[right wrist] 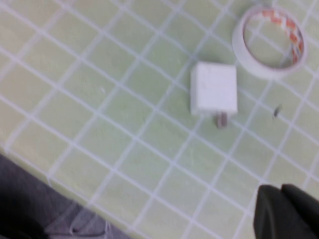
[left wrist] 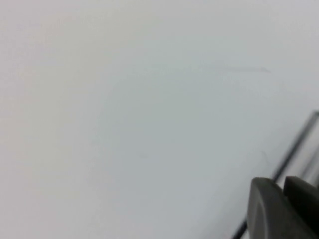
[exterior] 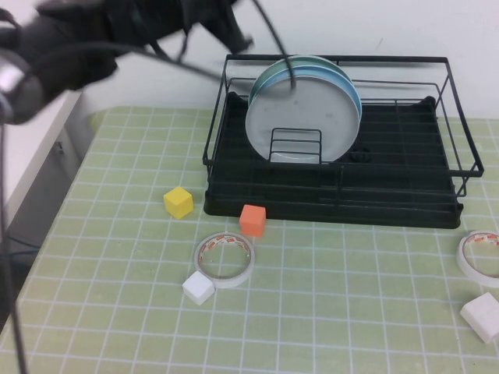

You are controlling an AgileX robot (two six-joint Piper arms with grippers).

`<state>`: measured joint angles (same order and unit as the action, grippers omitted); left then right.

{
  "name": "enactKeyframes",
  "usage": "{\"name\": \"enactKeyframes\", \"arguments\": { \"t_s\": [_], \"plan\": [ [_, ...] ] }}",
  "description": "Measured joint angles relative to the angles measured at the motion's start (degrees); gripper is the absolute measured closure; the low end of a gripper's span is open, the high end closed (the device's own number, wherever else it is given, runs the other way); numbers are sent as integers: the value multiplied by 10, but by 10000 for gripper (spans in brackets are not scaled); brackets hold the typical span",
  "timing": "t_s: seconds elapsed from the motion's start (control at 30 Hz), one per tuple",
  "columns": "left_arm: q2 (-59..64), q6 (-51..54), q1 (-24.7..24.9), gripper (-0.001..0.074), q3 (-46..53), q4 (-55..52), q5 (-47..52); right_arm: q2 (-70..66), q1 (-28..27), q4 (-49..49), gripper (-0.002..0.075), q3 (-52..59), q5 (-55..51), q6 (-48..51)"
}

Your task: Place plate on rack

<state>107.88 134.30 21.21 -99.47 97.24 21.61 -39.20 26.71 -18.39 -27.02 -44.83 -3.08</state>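
The pale grey plate (exterior: 304, 113) stands upright in the black wire rack (exterior: 405, 195), leaning in the small wire holder in front of light-blue plates (exterior: 352, 86). My left gripper (exterior: 236, 33) is raised above the rack's back left corner, apart from the plate. In the left wrist view its fingers (left wrist: 283, 186) are together and empty, facing the white wall, with a rack wire (left wrist: 294, 144) beside them. My right gripper (right wrist: 281, 196) is out of the high view. In the right wrist view it is shut and empty, well above the green grid mat.
In front of the rack lie a yellow cube (exterior: 178, 202), an orange cube (exterior: 252, 219), a tape roll (exterior: 224, 259) and a white block (exterior: 198, 287). At the right edge lie another tape roll (exterior: 479, 255) (right wrist: 269, 42) and white block (exterior: 483, 314) (right wrist: 214, 88).
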Motion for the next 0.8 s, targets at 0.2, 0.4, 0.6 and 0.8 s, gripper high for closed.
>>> {"name": "enactKeyframes", "arguments": {
  "t_s": [0.2, 0.4, 0.6, 0.8],
  "plan": [
    [-84, -254, 0, 730, 7, 4, -129, 0, 0, -11, 725, 0, -20, -11],
    [-179, -363, 0, 735, 83, 19, -267, 0, 0, -11, 726, 0, 2, -30],
    [-296, -370, 0, 735, 250, 25, -301, 0, 0, -7, 726, 0, 38, -56],
    [-414, -336, 0, 735, 404, 25, -294, 0, 0, -5, 726, 0, 41, -59]
  ]
}}
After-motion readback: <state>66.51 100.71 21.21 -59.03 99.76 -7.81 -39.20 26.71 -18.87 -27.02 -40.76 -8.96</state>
